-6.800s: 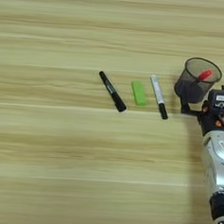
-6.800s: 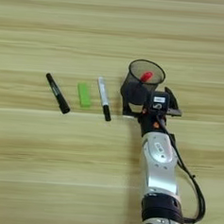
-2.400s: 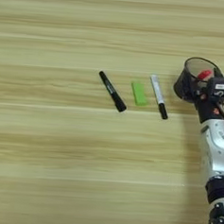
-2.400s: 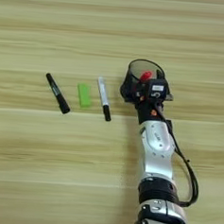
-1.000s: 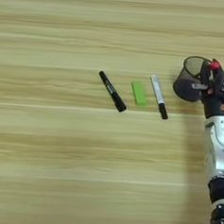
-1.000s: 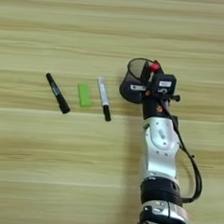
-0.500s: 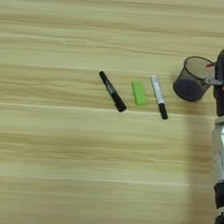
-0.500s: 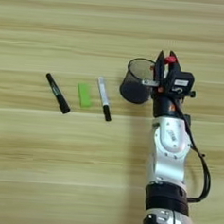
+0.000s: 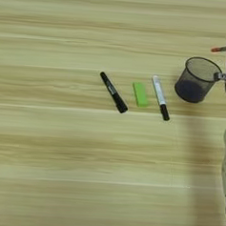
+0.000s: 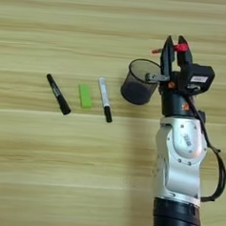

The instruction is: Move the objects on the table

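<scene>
The wooden table (image 10: 44, 167) carries everything. The right gripper (image 10: 175, 53), raised beside the black mesh cup (image 10: 139, 82), has its two fingers pinched on the red marker (image 10: 173, 47), seemingly so it clears the cup's rim. Left of the cup, lying in a row: black marker (image 10: 58, 101), green block, white-grey marker (image 10: 104, 105).

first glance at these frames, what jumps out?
The silver forearm rising from the bottom right, its black two-fingered gripper clamped on a slim red marker held just right of the black mesh cup. That cup looks empty and stands upright. Left of it, three things lie in a row on the light wood-grain table: a white-grey marker with black cap, a small green rectangular block and a black marker.
</scene>
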